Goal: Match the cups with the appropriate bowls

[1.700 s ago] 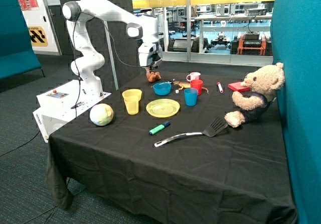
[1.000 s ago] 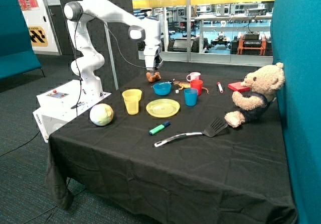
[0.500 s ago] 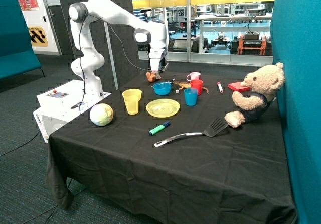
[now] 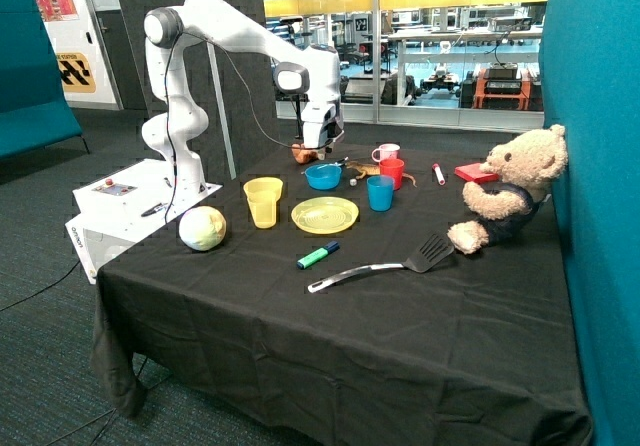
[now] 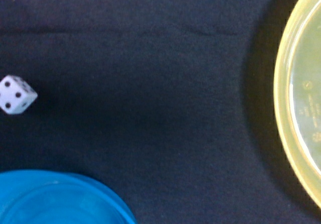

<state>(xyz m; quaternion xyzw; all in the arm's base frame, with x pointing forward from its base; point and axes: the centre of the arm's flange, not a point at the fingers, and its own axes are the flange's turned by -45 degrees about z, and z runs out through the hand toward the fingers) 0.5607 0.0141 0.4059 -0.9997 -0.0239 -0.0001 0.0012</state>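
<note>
The blue bowl point(image 4: 323, 176) sits on the black cloth behind the yellow plate; its rim also shows in the wrist view point(image 5: 50, 199). My gripper point(image 4: 322, 149) hangs well above the table near the bowl and holds nothing that I can see. The blue cup point(image 4: 380, 194) stands upright beside the plate, in front of the red mug. The yellow cup point(image 4: 263, 212) stands upright on the plate's other side. A wider yellow shape at its top looks like the yellow bowl point(image 4: 263, 186); I cannot tell whether it rests on the cup or stands behind it.
The yellow plate point(image 4: 325, 215) also fills one side of the wrist view point(image 5: 301, 98). A white die point(image 5: 15, 94) lies near the blue bowl. Red mug point(image 4: 392, 172), white mug point(image 4: 385, 152), brown toy point(image 4: 305, 152), green marker point(image 4: 318, 256), spatula point(image 4: 380, 265), teddy bear point(image 4: 510, 191), pale ball point(image 4: 202, 228).
The arm has moved a short way sideways and down. Nothing on the table has moved.
</note>
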